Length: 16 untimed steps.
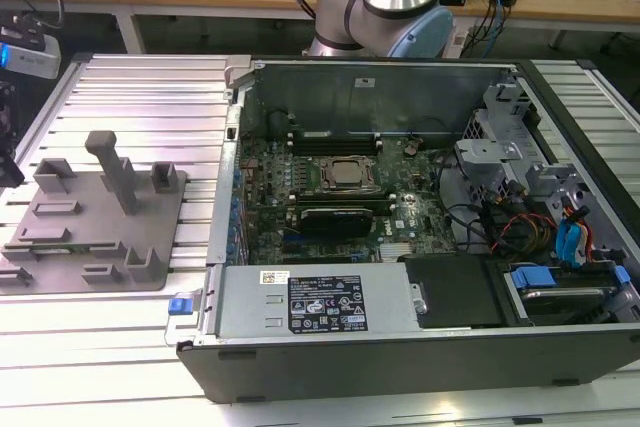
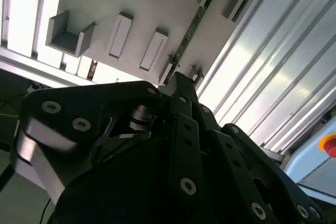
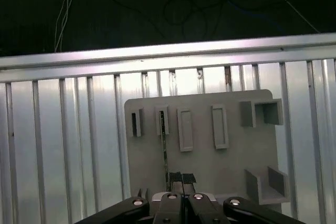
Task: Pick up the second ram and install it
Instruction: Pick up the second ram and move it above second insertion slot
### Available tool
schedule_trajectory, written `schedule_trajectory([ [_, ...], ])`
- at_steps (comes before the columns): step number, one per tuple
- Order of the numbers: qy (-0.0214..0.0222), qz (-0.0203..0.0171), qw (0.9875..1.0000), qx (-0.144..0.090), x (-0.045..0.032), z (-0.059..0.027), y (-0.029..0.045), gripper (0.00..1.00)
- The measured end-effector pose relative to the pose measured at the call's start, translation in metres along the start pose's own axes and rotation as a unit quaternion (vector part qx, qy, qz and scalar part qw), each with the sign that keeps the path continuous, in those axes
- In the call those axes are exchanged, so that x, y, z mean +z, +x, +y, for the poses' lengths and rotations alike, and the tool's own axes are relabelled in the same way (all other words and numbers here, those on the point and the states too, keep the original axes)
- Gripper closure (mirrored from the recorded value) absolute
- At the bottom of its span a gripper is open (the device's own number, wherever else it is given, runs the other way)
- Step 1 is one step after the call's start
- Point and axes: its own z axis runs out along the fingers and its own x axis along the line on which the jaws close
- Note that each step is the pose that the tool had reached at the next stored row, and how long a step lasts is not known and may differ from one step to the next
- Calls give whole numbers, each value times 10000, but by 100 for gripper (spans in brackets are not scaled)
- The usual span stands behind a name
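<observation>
— Starting close: gripper point(image 3: 182, 179) hanging above the near end of the memory stick point(image 3: 165, 150). Clenched or released? Clenched.
— Going outward: standing on edge in the gray holder point(image 3: 210, 171), not yet lifted.
— Probably worth lining up squarely with that thin edge, closing gently on the two flat faces, lifting straight without twisting.
— Farthest, in the exterior view: lying open at three o'clock of the holder, the computer case point(image 1: 380, 77).

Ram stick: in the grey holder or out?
In: the ram stick stands on edge in the grey holder, seated in its slots in both wrist views.
</observation>
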Motion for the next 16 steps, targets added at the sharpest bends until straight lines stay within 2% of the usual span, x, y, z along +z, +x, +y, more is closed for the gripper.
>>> schedule_trajectory([
  [7,0,1,10000,-15,59,-2,-1,92],
  [11,1,1,10000,-40,116,-4,-2,92],
  [16,2,3,10000,-98,225,-8,-3,92],
])
